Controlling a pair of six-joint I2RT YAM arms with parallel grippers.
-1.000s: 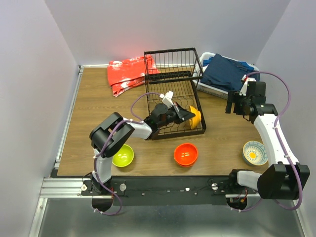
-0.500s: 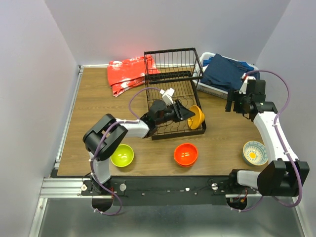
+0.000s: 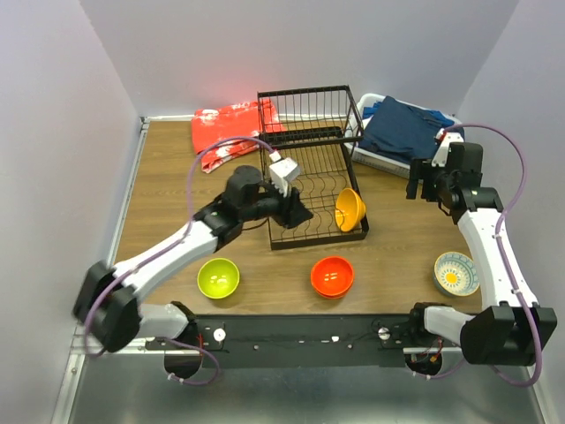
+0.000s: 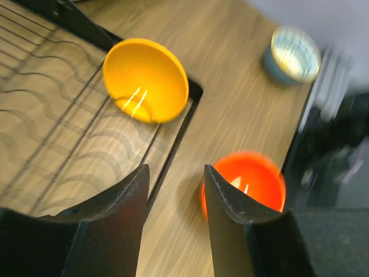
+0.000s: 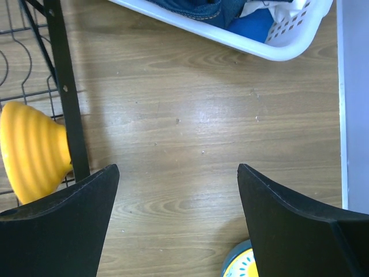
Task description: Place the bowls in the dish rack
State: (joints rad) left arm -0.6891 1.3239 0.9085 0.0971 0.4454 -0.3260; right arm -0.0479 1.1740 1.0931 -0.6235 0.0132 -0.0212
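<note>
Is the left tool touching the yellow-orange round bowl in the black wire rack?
Apart. Left wrist view: black wire rack bars show between the left tool and the yellow-orange round bowl.

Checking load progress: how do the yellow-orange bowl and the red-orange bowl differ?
The yellow-orange bowl is inside the dish rack; the red-orange bowl is on the table. The yellow-orange bowl is tipped on edge; the red-orange bowl sits upright. Both small, round, empty.

No legible text, label or number anywhere.
</note>
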